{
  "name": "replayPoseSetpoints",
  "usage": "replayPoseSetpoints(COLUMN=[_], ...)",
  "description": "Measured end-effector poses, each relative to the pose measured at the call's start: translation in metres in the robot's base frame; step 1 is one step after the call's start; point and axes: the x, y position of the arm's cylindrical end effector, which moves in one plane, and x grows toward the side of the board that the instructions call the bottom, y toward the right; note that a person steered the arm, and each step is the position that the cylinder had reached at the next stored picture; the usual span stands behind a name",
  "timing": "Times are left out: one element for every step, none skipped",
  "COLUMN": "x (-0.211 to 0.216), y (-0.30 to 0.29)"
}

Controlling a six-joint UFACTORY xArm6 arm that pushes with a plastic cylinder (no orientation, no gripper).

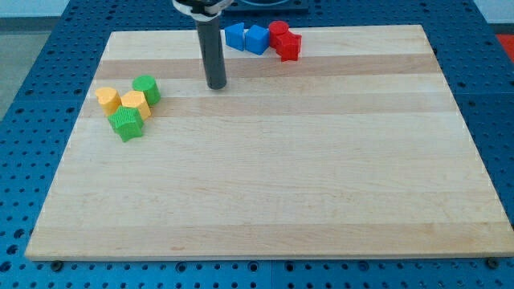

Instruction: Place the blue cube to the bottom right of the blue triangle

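Pale wooden worktop (321, 201). Blue cube (256, 39) at the view's top, touching blue triangle (234, 36) on its left. Dark rod tip (217, 85) below-left, apart. No pincer visible.

Counter: pale wooden board (265, 193) with lengthwise grain, lying on a blue perforated base (32, 96) that shows on all sides of it.
Red blocks: a red plastic cylinder (278, 33) and a red plastic star-like block (289, 47) at the view's top, touching each other, the second just below and to the view's right of the first.
Green blocks: a green plastic cylinder (146, 88) and a green star-like plastic block (127, 124) near the view's left edge.
Yellow blocks: two yellow plastic blocks (108, 99) (135, 104) between the green ones, shapes hard to make out; all four cluster tightly together.
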Motion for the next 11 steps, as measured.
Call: replayPoseSetpoints(x=[-0.032,-0.076,-0.125,-0.144,-0.144,-0.138,-0.083,-0.062,-0.070,-0.047,-0.037], y=[-0.044,-0.091,-0.069,-0.042,0.018,0.074,0.135,0.142,0.136,0.112,0.114])
